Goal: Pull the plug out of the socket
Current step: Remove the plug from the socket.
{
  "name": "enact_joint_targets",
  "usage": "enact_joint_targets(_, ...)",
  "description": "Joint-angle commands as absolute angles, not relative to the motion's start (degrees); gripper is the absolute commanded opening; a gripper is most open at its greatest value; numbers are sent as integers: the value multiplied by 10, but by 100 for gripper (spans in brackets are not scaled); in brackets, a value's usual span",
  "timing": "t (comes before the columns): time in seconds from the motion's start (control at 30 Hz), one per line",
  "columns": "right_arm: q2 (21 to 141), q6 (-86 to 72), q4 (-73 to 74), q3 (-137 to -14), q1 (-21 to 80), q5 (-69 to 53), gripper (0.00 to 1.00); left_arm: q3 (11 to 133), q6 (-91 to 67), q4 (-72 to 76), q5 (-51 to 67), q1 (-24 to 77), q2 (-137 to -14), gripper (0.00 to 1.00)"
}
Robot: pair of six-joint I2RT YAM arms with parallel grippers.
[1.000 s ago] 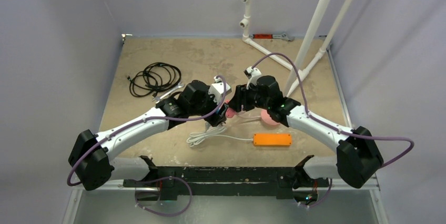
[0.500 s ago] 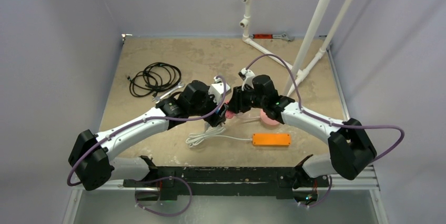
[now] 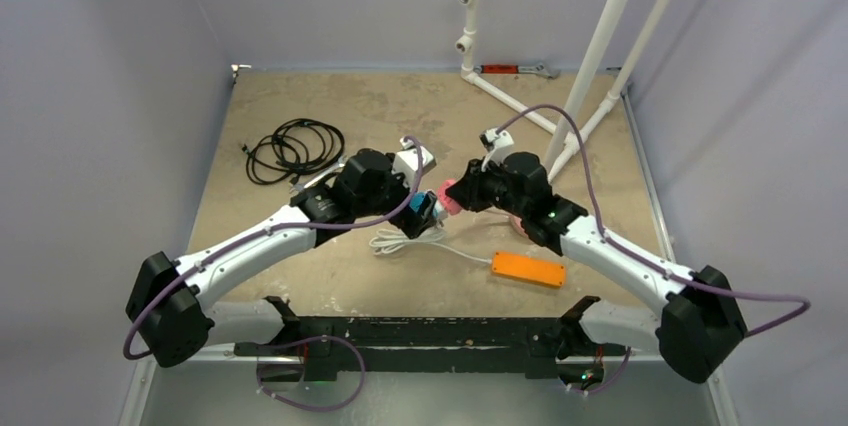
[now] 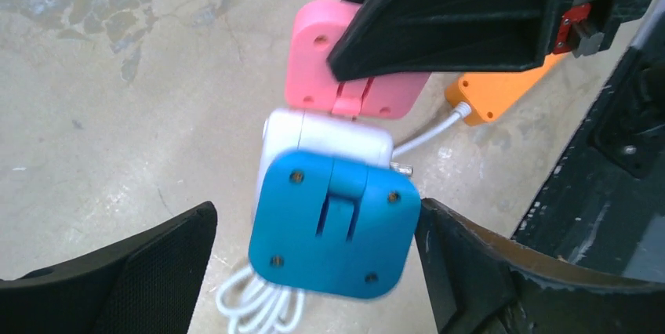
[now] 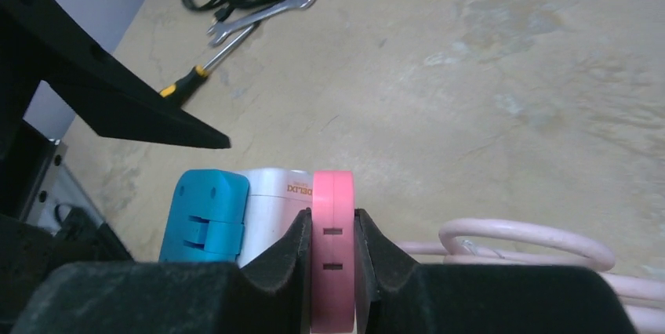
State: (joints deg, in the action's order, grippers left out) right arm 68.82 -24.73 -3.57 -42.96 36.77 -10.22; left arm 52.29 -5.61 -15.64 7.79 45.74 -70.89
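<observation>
The socket, an orange power strip [image 3: 527, 268], lies flat on the table to the right of both grippers, and its end shows in the left wrist view [image 4: 494, 89]. Its white cable [image 3: 402, 240] runs left in loops. A small white cube adapter [image 5: 274, 207] hangs between a blue plug [image 4: 333, 236] and a pink plug [image 5: 333, 249], both pressed against it. My right gripper [image 5: 333, 220] is shut on the pink plug and holds the cluster above the table. My left gripper [image 4: 317, 208] is open, with its jaws on either side of the blue plug [image 3: 422, 206].
A pink cable [image 5: 525, 241] loops behind the pink plug. A black cable coil [image 3: 294, 148], a wrench [image 5: 263, 12] and a screwdriver [image 5: 205, 62] lie at the far left. White pipes [image 3: 590, 66] stand at the back right. Grey walls enclose the table.
The plug cluster and both grippers have risen a little, and the blue plug now shows. The orange strip has slid right and tilted, and the white cable loops have followed.
</observation>
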Motion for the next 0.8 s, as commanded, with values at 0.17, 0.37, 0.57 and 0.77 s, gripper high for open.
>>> enact_joint_targets(0.17,552,-234,-141,-362,367,51,0,517,-210,27,310,333,-685,98)
enact_joint_targets(0.37,531,-215,-192,-328,408,127,0,504,-297,96,380,332,-754,98)
enact_joint_targets(0.57,531,-185,-242,-309,486,214,0,501,-309,88,369,333,-789,98)
enact_joint_targets(0.77,512,-179,-274,-287,494,211,0,514,-288,42,340,332,-803,99)
